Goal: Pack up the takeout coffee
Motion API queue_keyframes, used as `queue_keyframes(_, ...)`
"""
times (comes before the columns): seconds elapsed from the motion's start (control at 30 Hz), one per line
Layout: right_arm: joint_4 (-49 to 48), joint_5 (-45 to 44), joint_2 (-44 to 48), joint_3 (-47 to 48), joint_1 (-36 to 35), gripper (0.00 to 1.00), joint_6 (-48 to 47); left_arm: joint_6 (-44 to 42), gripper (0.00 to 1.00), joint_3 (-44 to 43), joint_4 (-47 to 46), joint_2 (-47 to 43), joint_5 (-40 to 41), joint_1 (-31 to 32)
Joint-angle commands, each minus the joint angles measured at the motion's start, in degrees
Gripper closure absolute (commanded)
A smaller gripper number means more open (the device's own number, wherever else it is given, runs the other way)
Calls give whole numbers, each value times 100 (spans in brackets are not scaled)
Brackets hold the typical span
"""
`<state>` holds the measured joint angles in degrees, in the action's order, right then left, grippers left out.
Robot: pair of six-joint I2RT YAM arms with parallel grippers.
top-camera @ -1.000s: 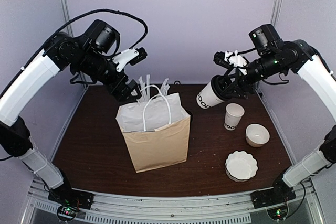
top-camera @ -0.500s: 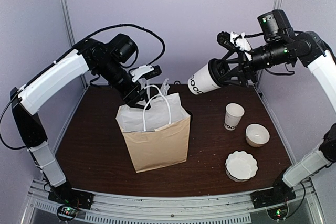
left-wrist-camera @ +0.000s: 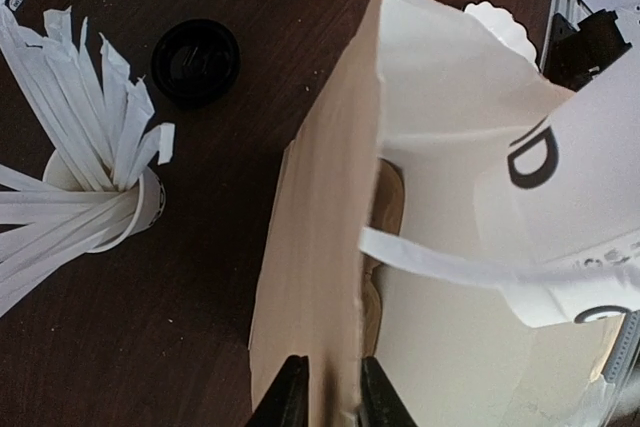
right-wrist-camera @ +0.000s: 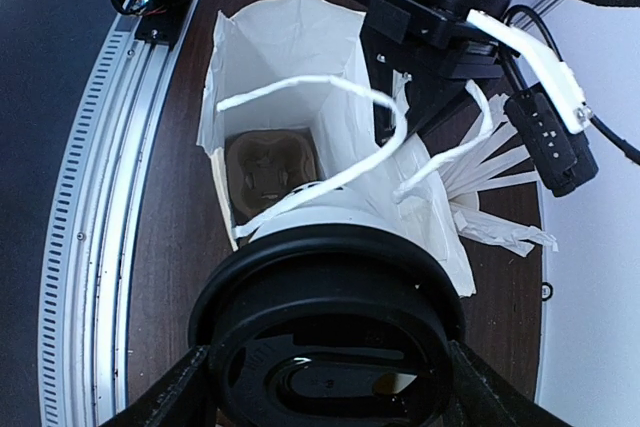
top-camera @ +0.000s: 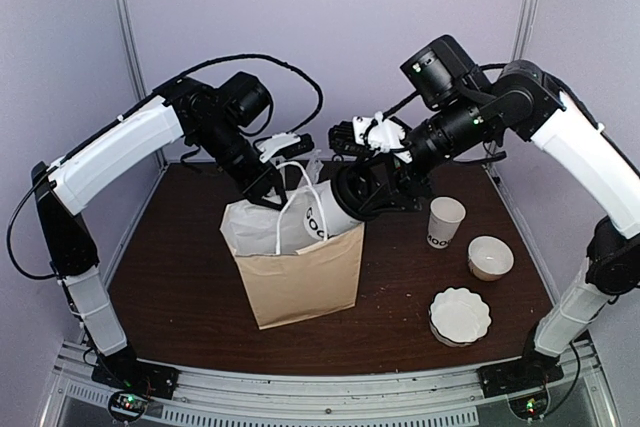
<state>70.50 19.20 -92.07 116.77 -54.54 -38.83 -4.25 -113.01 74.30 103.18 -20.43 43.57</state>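
Left fingers (left-wrist-camera: pixel 288 397) pinch bag's (top-camera: pixel 300 282) rear rim; right fingers (right-wrist-camera: pixel 170 402), wide, clasp takeout coffee (top-camera: pixel 325 217) — tilted at the bag mouth. Both wrist views show room inside — carrier (right-wrist-camera: pixel 270 172) at bottom.

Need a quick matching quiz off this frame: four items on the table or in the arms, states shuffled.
Things:
1. takeout coffee
2. paper bag
3. lidless cup
4. loose black lid

States:
A. standing upright on the table, to the right of the bag in the top view
B. one wall caught between the left fingers
C. lying on the table near the straw cup
D. held tilted at the bag's mouth by the right fingers

Pairs: 1-D, 2-B, 3-A, 4-C
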Motion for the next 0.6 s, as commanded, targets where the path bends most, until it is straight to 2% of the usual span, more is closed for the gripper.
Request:
queue_keyframes(0.0,327,-587,-128,281,-267,25,-82,198,82,-133,-44,-244,-106,53)
queue_keyframes(0.1,461,-699,-179,332,-472,25,-194,352,87,-116,-63,-327,-40,54)
queue_keyframes(0.27,464,-891,-198,359,-838,25,-332,571,88,-74,-64,-400,-31,197)
queue_keyframes(0.5,496,-889,-705,1222,-1126,25,-449,639,89,-93,-11,-401,67,396)
queue_keyframes(0.57,537,-873,-864,1297,-1189,25,-456,660,92,-142,49,-416,114,406)
